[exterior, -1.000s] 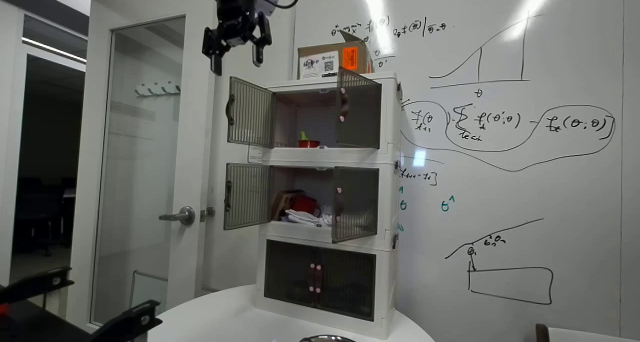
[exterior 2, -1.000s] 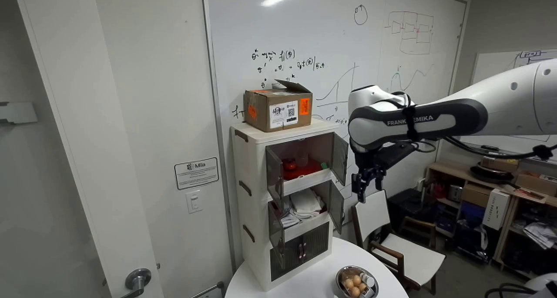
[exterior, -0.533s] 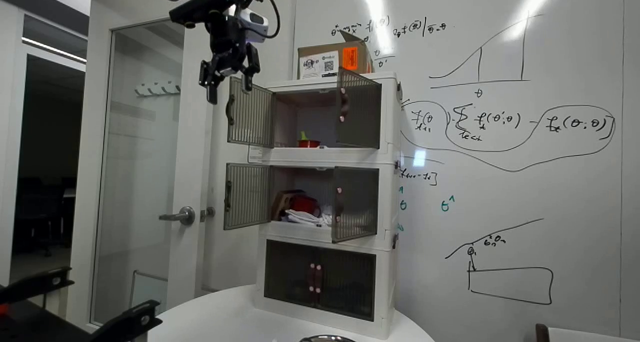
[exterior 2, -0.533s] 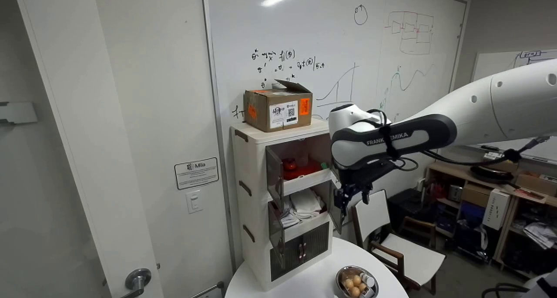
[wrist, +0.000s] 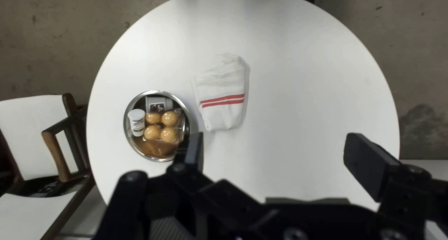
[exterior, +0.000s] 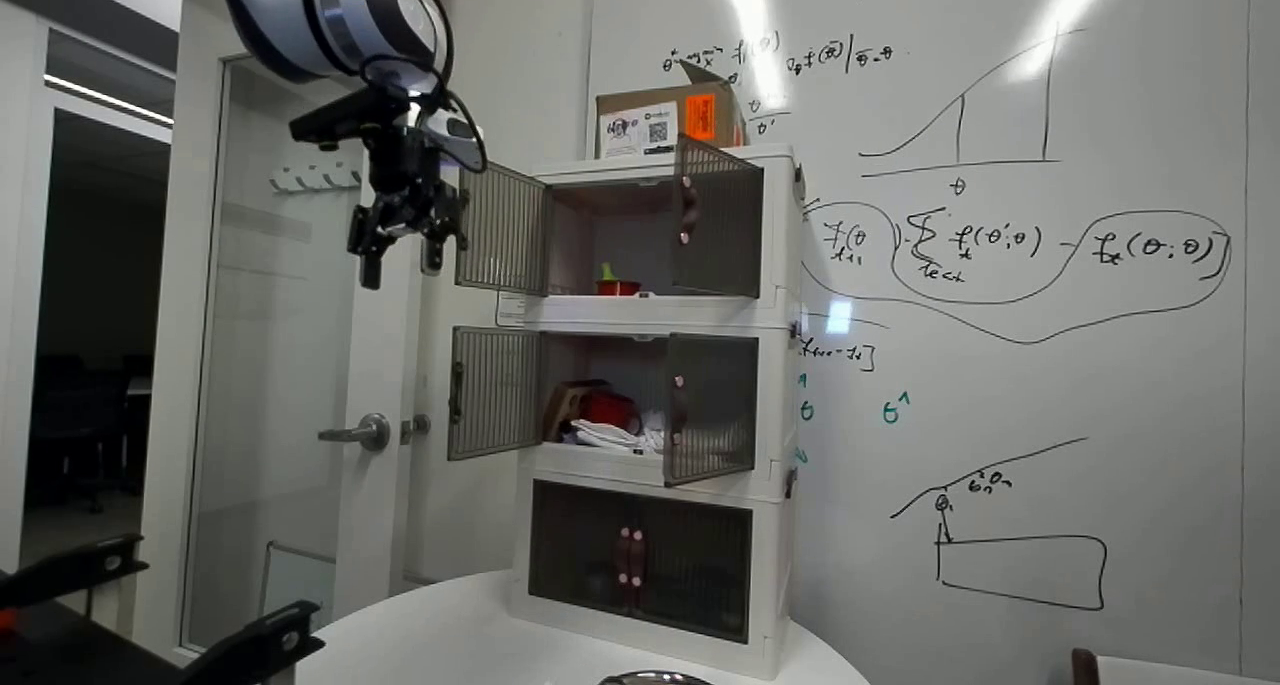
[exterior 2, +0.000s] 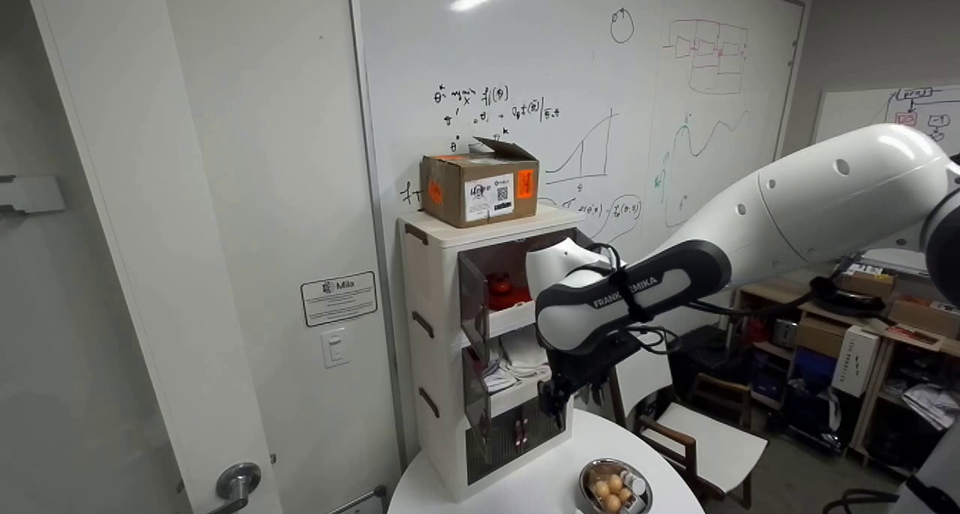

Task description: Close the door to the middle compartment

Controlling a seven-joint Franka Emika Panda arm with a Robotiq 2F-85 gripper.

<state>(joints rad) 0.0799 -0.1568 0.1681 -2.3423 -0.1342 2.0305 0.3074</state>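
The white three-tier cabinet's middle compartment (exterior: 610, 360) holds a red item and white cloths. Two smoky-grey doors stand open on it: a panel (exterior: 497, 395) at its left and a panel (exterior: 712, 407) at its right. In an exterior view the left panel (exterior 2: 475, 398) also shows, while the arm mostly hides the right one. My gripper (exterior: 402, 263) is open and empty, fingers pointing down. In the other exterior view it appears left of the cabinet, above the left panel's height. In the angle where the arm mostly hides the right panel, the gripper (exterior 2: 576, 407) overlaps the cabinet's right edge. The wrist view shows its open fingers (wrist: 274, 143) above the table; no door shows there.
The top tier's two grey panels (exterior: 503, 227) also stand open. The lowest tier's dark doors (exterior: 640, 562) are shut. A cardboard box (exterior 2: 480, 187) sits on top. A round white table (wrist: 308, 93) bears a metal bowl (wrist: 128, 135) and a striped towel (wrist: 224, 93). A chair (exterior 2: 709, 439) stands beside it.
My gripper has moved down in both exterior views, shifting left in both, and stays open. In an exterior view the arm now covers the middle tier's right panel. The doors have not moved.
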